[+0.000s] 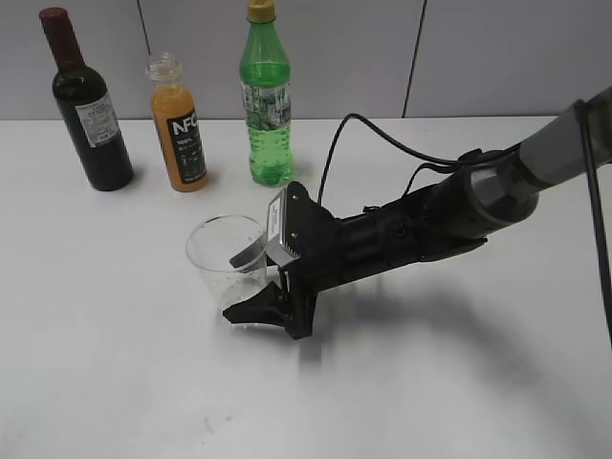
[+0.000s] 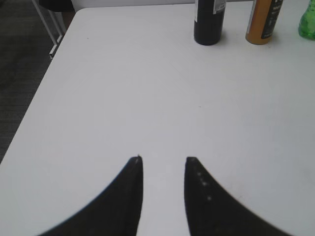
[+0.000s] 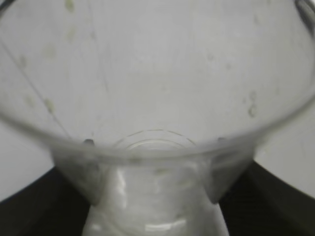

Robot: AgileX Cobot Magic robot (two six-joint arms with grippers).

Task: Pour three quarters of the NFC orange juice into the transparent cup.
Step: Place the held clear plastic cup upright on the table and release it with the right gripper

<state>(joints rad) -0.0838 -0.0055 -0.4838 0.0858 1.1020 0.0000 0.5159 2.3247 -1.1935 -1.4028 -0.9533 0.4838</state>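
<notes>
The NFC orange juice (image 1: 179,134) stands capless at the back left, full of orange liquid; its lower part shows in the left wrist view (image 2: 266,22). The transparent cup (image 1: 225,263) stands empty on the white table in front of it. My right gripper (image 1: 232,287) reaches in from the right, its two black fingers on either side of the cup's lower half. In the right wrist view the cup (image 3: 157,98) fills the frame and the gripper (image 3: 153,142) presses its sides. My left gripper (image 2: 164,160) is open and empty over bare table, out of the exterior view.
A dark wine bottle (image 1: 88,115) stands left of the juice and shows in the left wrist view (image 2: 209,22). A green soda bottle (image 1: 266,105) stands right of the juice. The right arm's black cable (image 1: 335,153) arcs over the table. The table's left edge (image 2: 44,98) drops to dark floor.
</notes>
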